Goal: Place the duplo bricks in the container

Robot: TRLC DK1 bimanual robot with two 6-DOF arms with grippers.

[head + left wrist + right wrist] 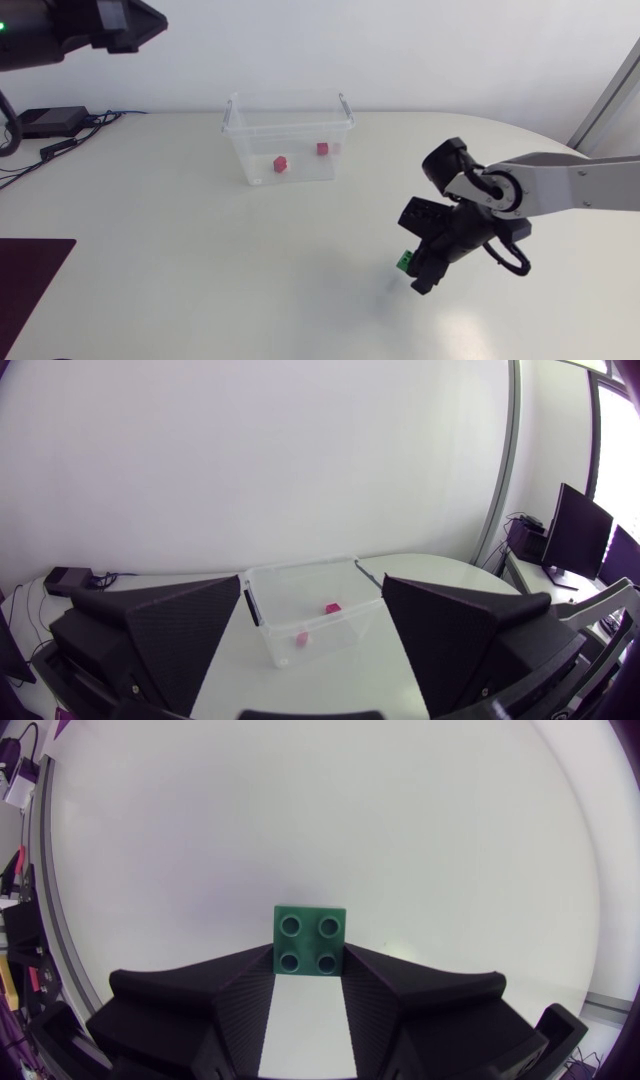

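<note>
A green duplo brick (311, 941), studs showing, sits between the fingertips of my right gripper (310, 965), which is shut on it. In the head view that gripper (418, 270) is low over the table at the right front, the green brick (404, 261) at its tip. The clear container (288, 140) stands at the back middle with two red bricks (281, 163) (322, 148) inside. My left gripper (313, 585) is open and holds nothing, raised at the back left (130, 22) and looking toward the container (262, 622) far ahead.
A dark mat (30, 285) lies at the table's front left corner. A black power adapter (52, 120) and cables lie at the back left. Bare white table (220, 260) stretches between the container and my right gripper.
</note>
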